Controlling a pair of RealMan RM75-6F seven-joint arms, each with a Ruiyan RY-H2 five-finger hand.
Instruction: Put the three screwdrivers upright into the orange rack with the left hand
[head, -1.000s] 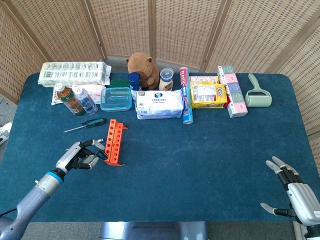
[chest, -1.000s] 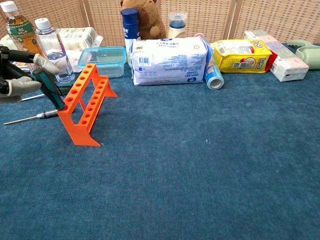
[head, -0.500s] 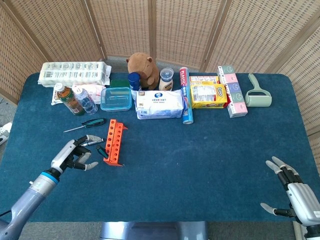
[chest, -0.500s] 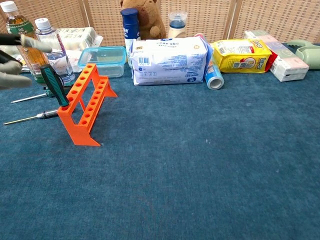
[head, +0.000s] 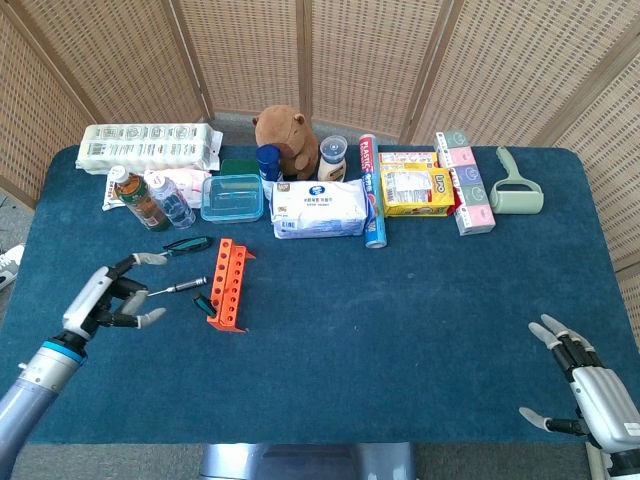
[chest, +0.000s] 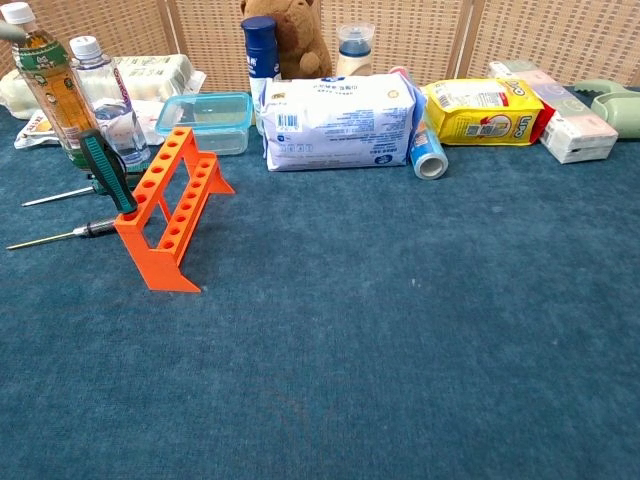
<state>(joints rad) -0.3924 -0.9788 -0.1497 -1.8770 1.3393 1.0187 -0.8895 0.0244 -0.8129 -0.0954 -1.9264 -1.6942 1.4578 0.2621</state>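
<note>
Since a second ago I've drawn my left hand (head: 108, 298) back toward the frame's left, fingers spread and empty — one screwdriver (chest: 108, 172) leans tilted in the orange rack's (chest: 172, 210) end hole, and could tip out.
</note>
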